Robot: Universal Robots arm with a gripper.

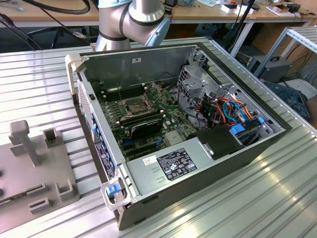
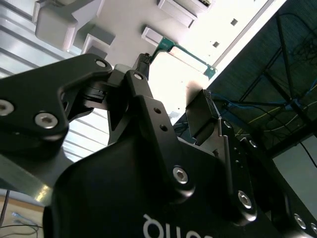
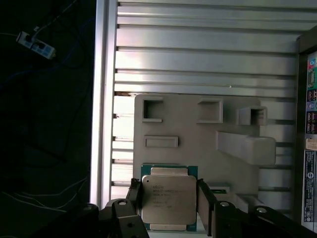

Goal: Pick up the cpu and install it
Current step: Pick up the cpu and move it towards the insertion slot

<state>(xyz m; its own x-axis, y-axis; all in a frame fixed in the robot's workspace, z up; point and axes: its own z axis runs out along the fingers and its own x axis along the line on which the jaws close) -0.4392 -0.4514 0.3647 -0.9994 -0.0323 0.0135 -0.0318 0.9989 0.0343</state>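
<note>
The open computer case (image 1: 133, 64) sits mid-frame in the exterior view, the grey tray (image 1: 29, 168) at that view's lower left. Over that tray the gripper (image 3: 168, 198), closed to chip width, pinches the cpu (image 3: 167, 191) by two edges; so slim a hold may let it tilt or drop

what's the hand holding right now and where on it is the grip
The hand holds the cpu, pinched by two opposite side edges between its fingers, metal top facing the first wrist view, over the grey tray.
</note>
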